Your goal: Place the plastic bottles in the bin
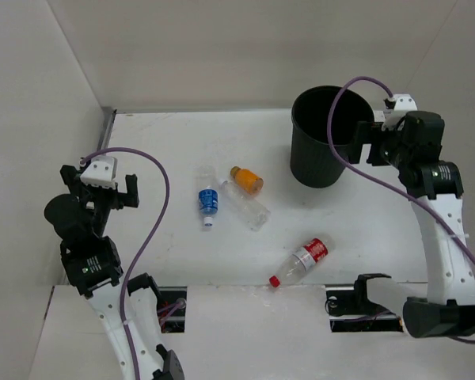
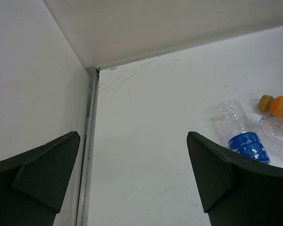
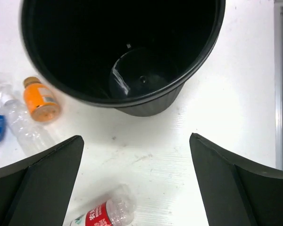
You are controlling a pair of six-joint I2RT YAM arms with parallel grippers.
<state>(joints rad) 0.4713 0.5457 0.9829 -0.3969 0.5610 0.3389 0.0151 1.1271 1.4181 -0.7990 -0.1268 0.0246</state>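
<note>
The white table [image 1: 158, 142] holds the upright black bin [image 1: 317, 170] and four plastic bottles [image 1: 209, 201] lying on their sides

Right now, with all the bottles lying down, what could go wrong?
The blue-label bottle, clear bottle and orange bottle lie bunched together, so grabbing one might knock the others rolling. The red-cap bottle lies near the edge of the table and could roll off. The right gripper hangs close to the bin and might bump it.
</note>
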